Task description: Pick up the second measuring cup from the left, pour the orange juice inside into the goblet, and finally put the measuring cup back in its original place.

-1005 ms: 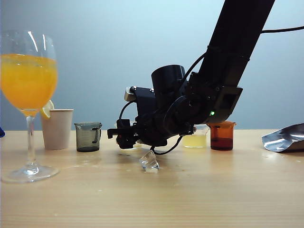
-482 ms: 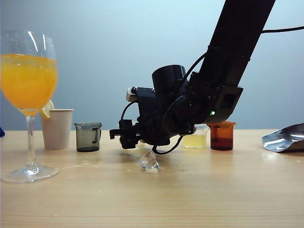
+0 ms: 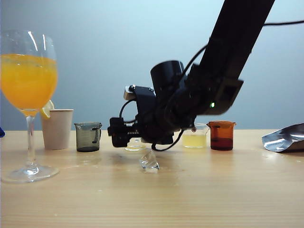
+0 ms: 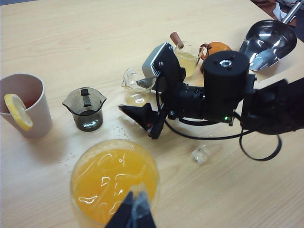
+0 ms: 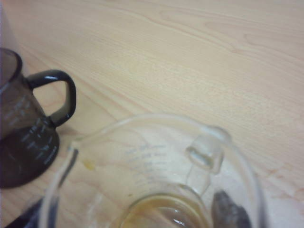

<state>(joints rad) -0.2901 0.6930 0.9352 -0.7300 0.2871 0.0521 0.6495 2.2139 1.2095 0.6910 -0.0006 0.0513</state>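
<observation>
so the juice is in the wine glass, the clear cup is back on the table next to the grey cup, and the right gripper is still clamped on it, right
Not quite. In the left wrist view the right gripper is open, jaws spread around the clear cup. The rest holds: juice fills the wine glass, and the clear cup is back on the table beside the grey cup.

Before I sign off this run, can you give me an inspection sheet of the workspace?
Surface: wooden table, a few droplets by the goblet.
Job's things: goblet full of orange juice; clear measuring cup set down, only residue inside.
Clutter: paper cup with lemon slice, smoky cup, pale-yellow cup, amber cup, metal scoop, clear lump.
Grippers: right gripper jaws open, at the cup; left gripper above the goblet, jaws closed.
Cables: black loops on right arm.
Surroundings: plain blue wall.
</observation>
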